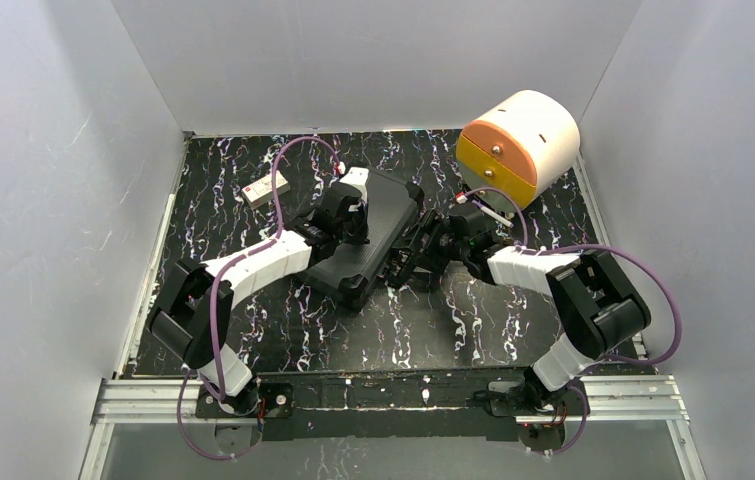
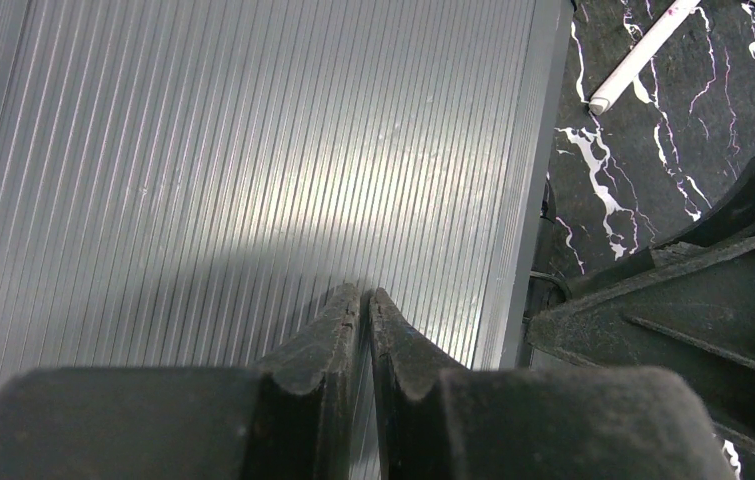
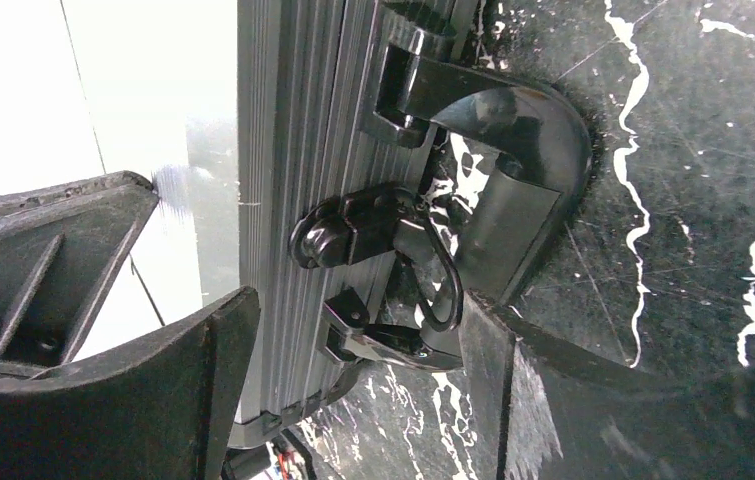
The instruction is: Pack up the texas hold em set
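The poker case (image 1: 368, 240), dark with a ribbed lid, lies closed in the middle of the table. My left gripper (image 1: 346, 213) is shut and empty, with its tips (image 2: 368, 300) pressed onto the ribbed lid (image 2: 253, 150) near its right edge. My right gripper (image 1: 420, 250) is open at the case's right side. In the right wrist view its jaws (image 3: 363, 335) straddle the side wall (image 3: 283, 150) by a black latch (image 3: 373, 232), whose shiny hasp (image 3: 393, 342) hangs loose below. The carrying handle (image 3: 518, 130) sits just beyond.
A cream and orange drawer box (image 1: 519, 143) stands at the back right. A small white box (image 1: 265, 188) lies at the back left. A white stick (image 2: 643, 55) lies on the black marbled table (image 1: 423, 330) right of the case. White walls close three sides.
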`<state>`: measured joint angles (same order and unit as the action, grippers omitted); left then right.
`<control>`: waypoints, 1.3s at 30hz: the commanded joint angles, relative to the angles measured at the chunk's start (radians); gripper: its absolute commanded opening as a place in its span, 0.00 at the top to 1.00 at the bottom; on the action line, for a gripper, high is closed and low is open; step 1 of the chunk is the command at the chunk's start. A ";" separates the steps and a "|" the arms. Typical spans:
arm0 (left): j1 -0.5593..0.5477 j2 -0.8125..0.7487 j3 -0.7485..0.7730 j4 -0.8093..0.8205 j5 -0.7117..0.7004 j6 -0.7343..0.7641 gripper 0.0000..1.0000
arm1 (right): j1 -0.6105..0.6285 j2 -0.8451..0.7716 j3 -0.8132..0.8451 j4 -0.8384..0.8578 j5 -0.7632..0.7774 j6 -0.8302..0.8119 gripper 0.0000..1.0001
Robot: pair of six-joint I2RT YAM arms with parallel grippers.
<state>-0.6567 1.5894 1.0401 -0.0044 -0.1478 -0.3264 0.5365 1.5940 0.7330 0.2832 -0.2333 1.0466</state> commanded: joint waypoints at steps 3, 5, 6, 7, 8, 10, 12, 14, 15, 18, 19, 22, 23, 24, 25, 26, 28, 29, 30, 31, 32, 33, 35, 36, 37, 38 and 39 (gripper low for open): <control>-0.004 0.073 -0.061 -0.203 -0.012 -0.003 0.92 | -0.007 0.009 -0.012 0.140 -0.054 0.034 0.19; -0.004 0.073 -0.061 -0.203 -0.014 -0.003 0.92 | -0.007 0.003 -0.019 0.160 -0.060 0.035 0.19; -0.004 0.073 -0.061 -0.204 -0.014 -0.003 0.92 | -0.007 0.003 -0.020 0.172 -0.067 0.035 0.19; -0.004 0.075 -0.060 -0.204 -0.014 -0.003 0.92 | -0.007 0.001 -0.022 0.186 -0.073 0.035 0.20; -0.004 0.075 -0.060 -0.203 -0.015 -0.003 0.92 | -0.007 0.001 -0.026 0.204 -0.077 0.035 0.20; -0.004 0.076 -0.059 -0.204 -0.016 -0.003 0.92 | -0.006 0.005 -0.030 0.240 -0.090 0.038 0.21; -0.004 0.077 -0.059 -0.206 -0.016 -0.003 0.92 | -0.007 0.020 -0.022 0.254 -0.102 0.043 0.21; -0.004 0.076 -0.061 -0.206 -0.018 -0.003 0.92 | -0.006 0.041 -0.001 0.255 -0.117 0.047 0.21; -0.003 0.076 -0.061 -0.205 -0.019 -0.003 0.92 | -0.007 0.052 0.007 0.254 -0.124 0.051 0.20; -0.004 0.075 -0.061 -0.206 -0.021 -0.003 0.92 | -0.006 0.085 0.030 0.237 -0.130 0.057 0.21; -0.004 0.075 -0.061 -0.206 -0.021 -0.003 0.92 | -0.006 0.094 0.035 0.236 -0.135 0.059 0.21; -0.004 0.075 -0.063 -0.206 -0.022 -0.003 0.92 | -0.007 0.108 0.041 0.250 -0.147 0.065 0.28; -0.004 0.075 -0.063 -0.206 -0.022 -0.003 0.92 | -0.007 0.110 0.043 0.253 -0.152 0.065 0.33; -0.004 0.074 -0.064 -0.206 -0.024 -0.003 0.92 | -0.007 0.112 0.047 0.250 -0.158 0.066 0.39; -0.004 0.073 -0.063 -0.205 -0.024 -0.003 0.92 | -0.006 0.113 0.051 0.247 -0.163 0.066 0.43; -0.004 0.073 -0.063 -0.206 -0.024 -0.003 0.92 | -0.007 0.113 0.056 0.240 -0.167 0.067 0.47; -0.004 0.073 -0.063 -0.205 -0.025 -0.003 0.92 | -0.007 0.116 0.069 0.211 -0.168 0.066 0.52; -0.004 0.075 -0.063 -0.206 -0.026 -0.003 0.92 | -0.006 0.118 0.079 0.190 -0.167 0.062 0.54; -0.004 0.075 -0.063 -0.205 -0.025 -0.003 0.92 | -0.006 0.123 0.094 0.168 -0.168 0.060 0.57; -0.004 0.075 -0.063 -0.206 -0.025 -0.003 0.92 | -0.006 0.129 0.107 0.141 -0.168 0.059 0.60; -0.004 0.075 -0.063 -0.205 -0.026 -0.003 0.92 | -0.006 0.133 0.118 0.121 -0.167 0.059 0.62; -0.004 0.075 -0.063 -0.205 -0.026 -0.003 0.93 | -0.007 0.139 0.129 0.098 -0.167 0.059 0.65; -0.004 0.074 -0.063 -0.206 -0.026 -0.002 0.93 | -0.007 0.146 0.150 0.062 -0.166 0.060 0.68; -0.004 0.074 -0.064 -0.206 -0.027 -0.002 0.93 | -0.006 0.149 0.161 0.040 -0.161 0.058 0.68; -0.004 0.072 -0.064 -0.206 -0.027 -0.002 0.93 | -0.006 0.151 0.173 0.017 -0.156 0.055 0.67; -0.004 0.072 -0.064 -0.204 -0.027 -0.002 0.93 | -0.006 0.154 0.184 -0.001 -0.152 0.048 0.66; -0.004 0.072 -0.065 -0.204 -0.027 -0.002 0.93 | -0.007 0.157 0.193 -0.018 -0.146 0.041 0.61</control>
<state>-0.6579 1.5906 1.0401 -0.0048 -0.1669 -0.3332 0.5056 1.7065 0.8627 0.3428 -0.4480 1.1149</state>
